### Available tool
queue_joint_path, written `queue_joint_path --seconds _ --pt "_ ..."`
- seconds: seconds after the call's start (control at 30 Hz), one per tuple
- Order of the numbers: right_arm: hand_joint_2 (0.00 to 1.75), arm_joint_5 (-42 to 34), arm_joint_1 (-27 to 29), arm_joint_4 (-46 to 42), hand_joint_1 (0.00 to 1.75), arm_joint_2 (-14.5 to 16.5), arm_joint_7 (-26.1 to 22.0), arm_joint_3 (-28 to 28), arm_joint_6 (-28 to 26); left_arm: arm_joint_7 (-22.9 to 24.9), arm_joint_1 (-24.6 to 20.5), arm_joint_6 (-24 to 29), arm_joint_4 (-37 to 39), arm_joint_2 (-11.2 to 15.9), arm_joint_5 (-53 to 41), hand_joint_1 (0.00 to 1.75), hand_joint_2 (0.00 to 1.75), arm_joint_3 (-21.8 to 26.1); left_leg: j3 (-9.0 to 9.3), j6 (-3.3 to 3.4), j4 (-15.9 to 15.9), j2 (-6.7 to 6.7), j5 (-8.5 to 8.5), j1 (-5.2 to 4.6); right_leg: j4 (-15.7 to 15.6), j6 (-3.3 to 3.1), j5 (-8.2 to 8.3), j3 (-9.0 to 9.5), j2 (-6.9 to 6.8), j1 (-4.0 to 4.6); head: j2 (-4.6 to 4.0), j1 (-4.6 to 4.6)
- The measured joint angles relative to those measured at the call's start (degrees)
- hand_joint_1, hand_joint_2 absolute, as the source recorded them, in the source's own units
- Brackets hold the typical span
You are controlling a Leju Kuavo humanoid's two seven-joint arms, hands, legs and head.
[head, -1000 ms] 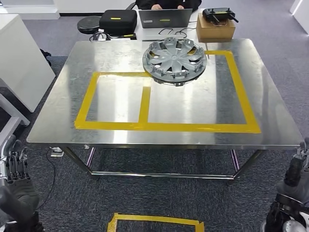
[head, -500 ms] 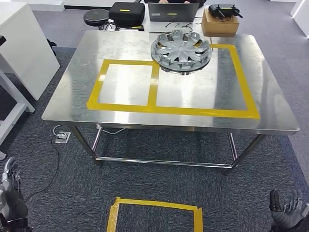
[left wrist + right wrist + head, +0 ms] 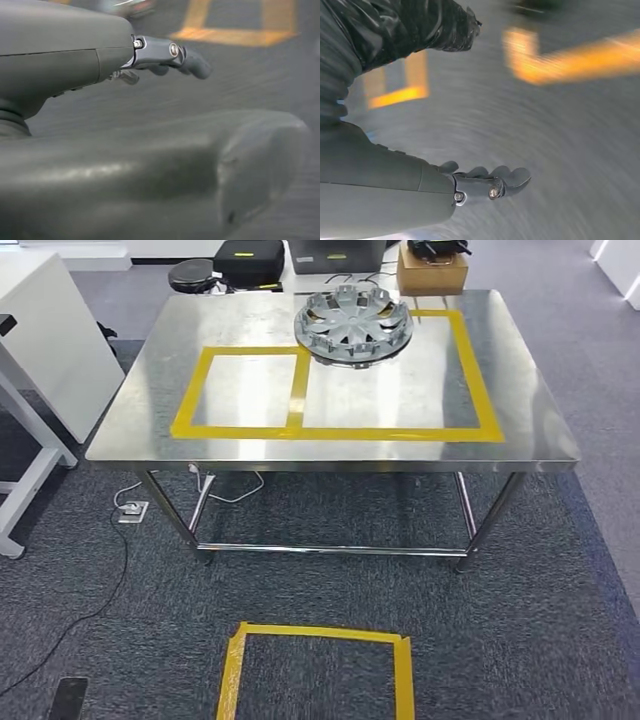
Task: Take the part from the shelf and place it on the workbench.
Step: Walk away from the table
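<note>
My left hand [image 3: 166, 52] holds nothing, its dark fingers [image 3: 190, 62] stretched out straight and apart from the thick grey thumb [image 3: 260, 155], all of it above blurred grey carpet [image 3: 245, 80] with a strip of yellow tape [image 3: 230, 36] beyond the fingertips; my right hand [image 3: 486, 185] is likewise empty, fingers [image 3: 512, 177] extended and a little spread over the same streaked carpet, with smeared yellow tape [image 3: 576, 62] past them; from my head view the steel workbench [image 3: 136, 400] stands ahead of me on the carpet; the part [image 3: 353, 327], a grey wheel cover, lies flat on the workbench near the far edge, roughly midway between the left and right edges; it rests over the far-left corner of the larger of 2 rectangles marked in yellow tape [image 3: 332, 433] on the surface, overlapping the strip that divides them; the smaller rectangle sits to its left; beyond the far edge are a cardboard box [image 3: 430, 272], a black case [image 3: 249, 260] and a round black stool [image 3: 190, 275]; a white table [image 3: 45, 350] stands off the workbench's left edge; on the carpet near me a yellow tape square [image 3: 317, 670] is marked, and a cable [image 3: 113, 570] trails from a floor socket [image 3: 132, 510] by the near-left leg.
</note>
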Motion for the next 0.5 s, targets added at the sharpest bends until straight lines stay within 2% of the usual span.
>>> queue_joint_path --seconds 0.03,0.07,0.1,0.13,0.17,0.2,0.23,0.27,0.3,0.33,0.37,0.4,0.43,0.47,0.5 --pt "1.75 2.84 0.1 1.47 0.0 0.48 2.96 1.23 1.98 3.76 -1.01 0.14 4.66 0.63 -2.12 0.0 0.0 1.28 -0.25 -0.16 3.67 0.0 -2.01 0.05 0.1 -0.06 0.72 -0.8 -0.04 0.11 0.0 -0.11" --pt "1.75 5.88 0.23 2.78 0.0 0.96 5.61 2.73 3.78 8.08 -1.88 -0.3 8.9 1.19 -4.36 0.0 0.0 2.08 -0.01 -0.17 6.24 0.0 -2.47 0.06 0.29 -0.07 1.43 -1.65 -0.09 0.22 0.0 -0.17" --pt "1.75 8.84 0.39 3.88 0.0 1.5 7.53 4.49 5.18 12.58 -2.56 -1.36 13.05 1.55 -6.69 0.0 0.0 2.54 0.96 -0.01 7.11 -0.01 -1.61 0.04 0.55 -0.06 2.09 -2.62 -0.14 0.34 0.0 -0.25" --pt "1.75 11.17 0.54 4.71 0.0 1.99 8.56 6.21 6.06 16.41 -3.06 -2.57 16.47 1.84 -8.77 0.0 0.0 2.77 2.82 0.31 5.91 -0.02 -0.11 -0.02 0.86 -0.03 2.7 -3.7 -0.16 0.47 0.0 -0.31" --pt "1.75 12.83 0.62 5.42 0.0 2.5 8.91 7.86 6.55 19.42 -3.45 -3.67 19.46 2.05 -10.55 0.0 0.0 2.82 5.64 0.79 2.72 -0.08 1.17 -0.14 1.18 0.04 3.26 -4.68 -0.15 0.56 0.0 -0.37" --pt "1.75 13.82 0.66 5.99 0.0 2.98 8.79 9.28 6.85 21.34 -3.82 -4.54 21.95 2.11 -11.83 0.0 0.0 2.82 9.1 1.3 -1.74 -0.16 1.62 -0.35 1.46 0.2 3.73 -5.45 -0.11 0.71 0.0 -0.4" --pt "1.75 14.26 0.63 6.45 0.0 3.32 8.58 10.42 7.05 22.27 -4.23 -5.03 24.02 2.13 -12.51 0.0 0.0 2.81 12.23 1.75 -6.27 -0.25 1.24 -0.52 1.66 0.42 4.18 -5.97 -0.11 0.83 0.0 -0.43" --pt "1.75 14.39 0.56 6.89 0.0 3.62 8.4 11.36 7.28 22.75 -4.68 -5.34 25.9 2.13 -12.9 0.0 0.0 2.81 14.41 2.07 -9.66 -0.34 0.64 -0.7 1.75 0.7 4.69 -6.29 -0.15 0.89 0.0 -0.41" --pt "1.75 14.46 0.5 7.25 0.0 3.75 8.23 12.05 7.52 22.99 -5.06 -5.7 27.51 2.1 -13.2 0.0 0.0 2.8 15.45 2.3 -11.58 -0.38 0.21 -0.87 1.74 1.03 5.24 -6.51 -0.21 0.92 0.0 -0.44" --pt "1.75 14.74 0.5 7.57 0.0 3.81 8.07 12.62 7.68 23.06 -5.33 -6.26 28.92 2.08 -13.54 0.0 0.0 2.8 15.33 2.53 -12.3 -0.36 0.37 -0.95 1.66 1.37 5.88 -6.71 -0.26 0.89 0.0 -0.43" --pt "1.31 15.2 0.54 7.84 0.0 3.8 7.9 13.1 7.68 22.88 -5.56 -6.97 30.09 2.09 -13.69 0.0 0.0 2.8 14.75 2.82 -12.38 -0.22 0.97 -0.96 1.72 1.7 6.01 -7.0 -0.17 0.79 0.0 -0.5" --pt "0.87 15.78 0.61 8.05 0.0 3.79 7.7 13.57 7.51 22.56 -5.72 -7.67 31.09 2.1 -13.59 0.0 0.0 2.81 14.07 3.22 -12.52 -0.08 1.68 -0.92 2.3 2.01 5.09 -7.5 0.01 0.7 0.0 -0.55" --pt "0.44 16.22 0.72 8.19 0.0 3.77 7.5 14.01 7.14 22.31 -5.88 -8.1 31.9 2.09 -13.43 0.0 0.0 2.86 13.22 3.63 -12.67 0.08 2.49 -0.83 3.85 2.3 2.98 -8.31 0.24 0.62 0.0 -0.46" --pt "0.0 16.28 0.77 8.29 0.0 3.75 7.27 14.3 6.69 22.49 -6.06 -8.16 32.6 2.09 -13.42 0.0 0.0 2.91 12.29 3.96 -12.69 0.22 3.26 -0.76 6.67 2.55 -0.18 -9.25 0.46 0.49 0.0 -0.39" --pt "0.0 16.12 0.8 8.36 0.0 3.75 7.03 14.45 6.24 23.08 -6.17 -8.03 33.18 2.06 -13.6 0.0 0.0 2.95 11.29 4.17 -12.65 0.26 4.03 -0.77 10.37 2.8 -3.4 -10.18 0.58 0.42 0.0 -0.22"
